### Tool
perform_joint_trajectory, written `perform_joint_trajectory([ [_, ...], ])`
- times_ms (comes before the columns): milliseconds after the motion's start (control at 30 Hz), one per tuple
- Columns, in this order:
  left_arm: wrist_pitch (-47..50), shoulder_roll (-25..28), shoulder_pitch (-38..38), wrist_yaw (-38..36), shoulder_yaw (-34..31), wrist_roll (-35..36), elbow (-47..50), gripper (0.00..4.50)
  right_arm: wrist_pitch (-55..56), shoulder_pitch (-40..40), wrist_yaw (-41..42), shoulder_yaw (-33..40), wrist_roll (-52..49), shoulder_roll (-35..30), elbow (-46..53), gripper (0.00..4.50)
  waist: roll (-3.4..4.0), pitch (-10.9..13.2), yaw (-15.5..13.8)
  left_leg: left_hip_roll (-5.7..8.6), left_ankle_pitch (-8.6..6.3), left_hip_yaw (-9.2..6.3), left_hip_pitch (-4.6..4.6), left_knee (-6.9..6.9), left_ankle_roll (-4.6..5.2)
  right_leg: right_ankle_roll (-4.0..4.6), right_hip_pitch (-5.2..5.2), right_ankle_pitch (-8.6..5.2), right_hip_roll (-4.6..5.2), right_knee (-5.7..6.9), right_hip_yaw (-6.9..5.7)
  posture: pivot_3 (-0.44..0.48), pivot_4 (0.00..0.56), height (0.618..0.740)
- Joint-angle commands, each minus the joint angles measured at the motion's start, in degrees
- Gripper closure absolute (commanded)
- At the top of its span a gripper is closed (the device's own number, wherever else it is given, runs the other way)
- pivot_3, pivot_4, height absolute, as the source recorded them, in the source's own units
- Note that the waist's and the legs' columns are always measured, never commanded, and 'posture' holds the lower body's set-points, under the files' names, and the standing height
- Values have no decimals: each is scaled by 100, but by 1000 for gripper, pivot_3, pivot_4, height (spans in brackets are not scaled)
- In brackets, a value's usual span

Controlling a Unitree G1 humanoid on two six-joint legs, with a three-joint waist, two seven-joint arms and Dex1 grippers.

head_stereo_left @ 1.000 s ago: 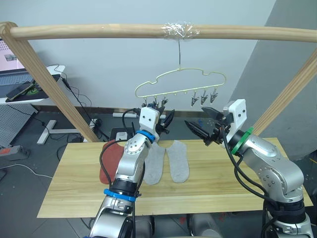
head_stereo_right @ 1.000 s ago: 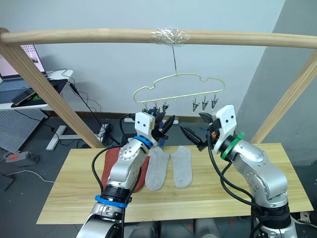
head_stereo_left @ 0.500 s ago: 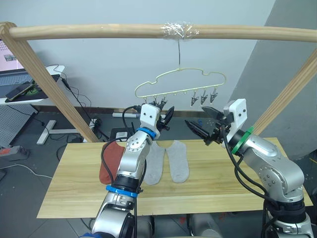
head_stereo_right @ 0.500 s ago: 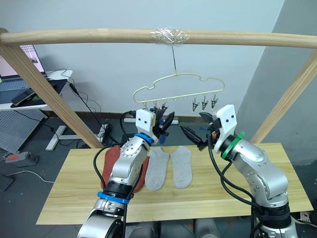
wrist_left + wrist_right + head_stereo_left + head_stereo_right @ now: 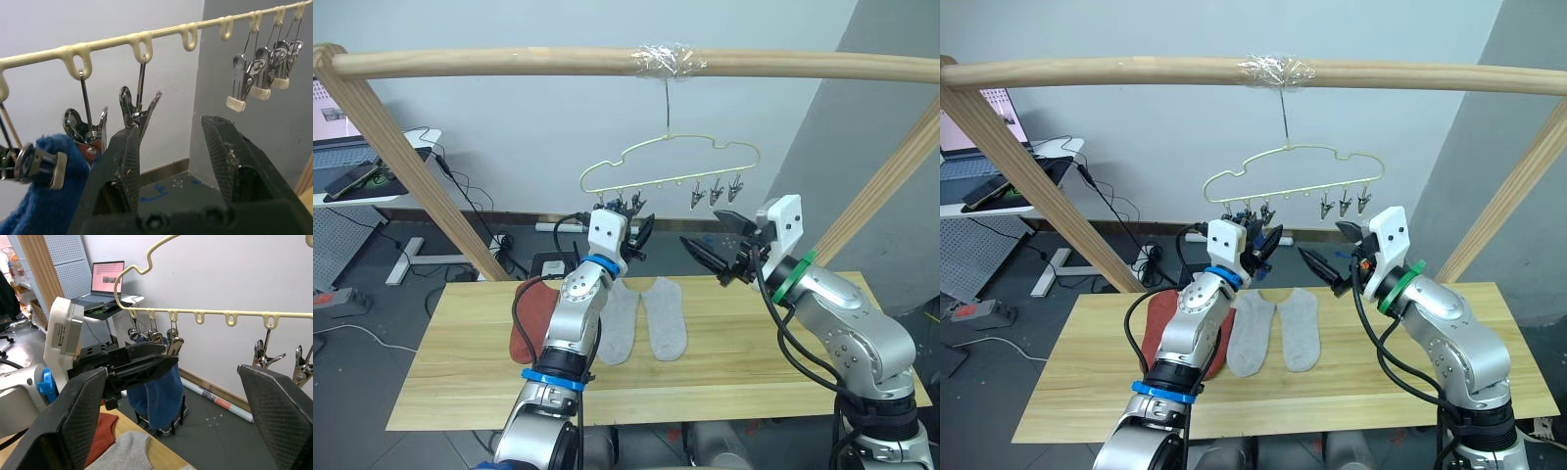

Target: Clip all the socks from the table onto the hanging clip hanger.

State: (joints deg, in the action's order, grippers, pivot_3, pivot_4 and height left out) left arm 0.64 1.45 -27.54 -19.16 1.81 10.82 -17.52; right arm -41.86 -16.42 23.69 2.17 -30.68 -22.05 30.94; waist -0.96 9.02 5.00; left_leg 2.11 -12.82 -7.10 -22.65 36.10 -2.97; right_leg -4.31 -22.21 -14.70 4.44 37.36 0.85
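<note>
A rust-red sock (image 5: 527, 318) lies at the table's (image 5: 450, 382) back edge, left of the middle, partly behind the left arm. At its three o'clock, two light grey socks (image 5: 663, 317) lie flat, side by side. Above them the left hand (image 5: 636, 232) is raised to the clip hanger (image 5: 668, 162), its fingers (image 5: 128, 161) apart and empty beside a clip (image 5: 138, 110); a blue sock (image 5: 156, 391) seems already clipped there. Farther right, the right hand (image 5: 717, 243) hovers wide open, holding nothing.
</note>
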Motion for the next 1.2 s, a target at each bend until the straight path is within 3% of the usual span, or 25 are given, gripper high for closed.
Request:
perform_joint_trajectory([
  [33,-169,1,-184,66,-95,-24,98,2314,33,-97,-23,147,-155,3,229,0,0,0,0,0,0,0,0,0,0,0,0,0,0,0,0,-173,122,740],
  [533,-584,-107,-908,-13,-173,-31,-791,2314,50,-167,-23,101,-185,-14,175,0,0,0,1,0,0,0,-1,0,0,-1,0,0,0,0,-1,-172,120,740],
  [1200,-795,-110,-1151,-173,-276,-20,-1282,2314,70,-177,-113,104,-167,-9,160,0,0,0,13,0,0,0,0,0,0,-1,0,0,0,0,-1,-183,122,740],
])
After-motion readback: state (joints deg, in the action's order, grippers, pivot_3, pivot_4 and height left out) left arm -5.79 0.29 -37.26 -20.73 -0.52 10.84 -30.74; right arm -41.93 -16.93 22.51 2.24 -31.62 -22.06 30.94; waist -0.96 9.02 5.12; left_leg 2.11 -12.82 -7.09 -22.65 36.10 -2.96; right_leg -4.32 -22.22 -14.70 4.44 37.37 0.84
